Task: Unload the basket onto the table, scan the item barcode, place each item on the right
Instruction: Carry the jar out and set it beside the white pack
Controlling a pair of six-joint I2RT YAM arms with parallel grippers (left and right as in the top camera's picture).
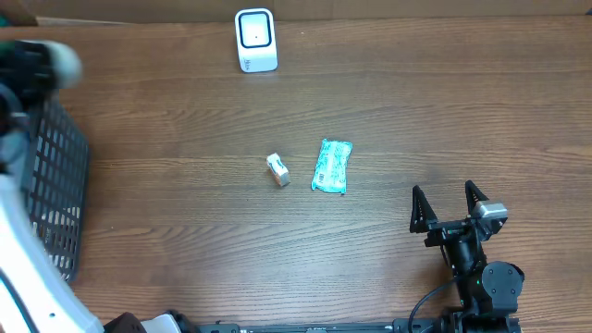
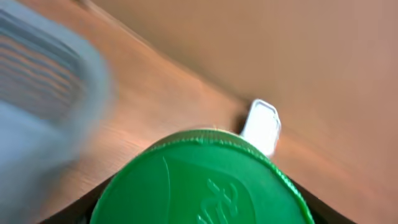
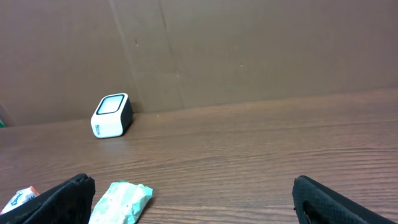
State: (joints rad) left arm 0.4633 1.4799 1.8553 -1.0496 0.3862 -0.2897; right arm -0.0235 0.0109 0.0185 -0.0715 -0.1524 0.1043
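Left gripper grips a green-lidded tub by the basket at the desk's left edge, apparently mid-carry; next, its barcode must face the far-edge scanner. Right gripper gapes wide.

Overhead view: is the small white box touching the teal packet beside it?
Apart. The overhead view shows a strip of bare table between the small white box and the teal packet.

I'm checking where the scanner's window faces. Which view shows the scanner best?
Overhead: the scanner is sharp and whole, its window in plain view. Right wrist shows the scanner small, from the side, by the back wall. Left wrist catches only a blurred white bit behind the green-lidded item.
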